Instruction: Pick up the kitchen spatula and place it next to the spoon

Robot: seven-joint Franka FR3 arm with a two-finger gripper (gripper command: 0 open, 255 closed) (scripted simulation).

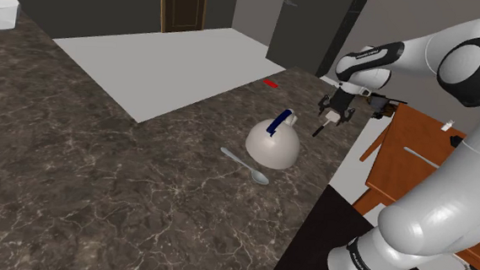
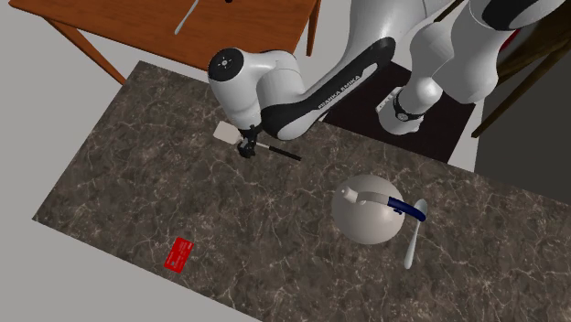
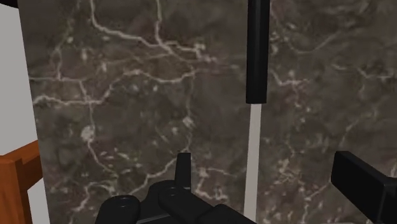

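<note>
Countertop of dark, white-veined marble (image 1: 101, 173) spreads beneath the white Franka arm (image 1: 446, 191), with a brown wooden table (image 2: 137, 23) beyond its edge. A round white kettle with a dark blue handle (image 2: 364, 220) stands well apart from the gripper, and the pale grey spoon (image 2: 412, 236) lies just beside it, on the side away from the arm. The kitchen spatula, with its white blade and black handle (image 2: 279, 153), lies flat on the marble near the table-side edge. The all-black gripper (image 2: 245, 148) hangs over its shaft, fingers (image 3: 359, 184) spread wide on either side (neither touches it). A small red card (image 2: 179, 253) lies further along the counter.
</note>
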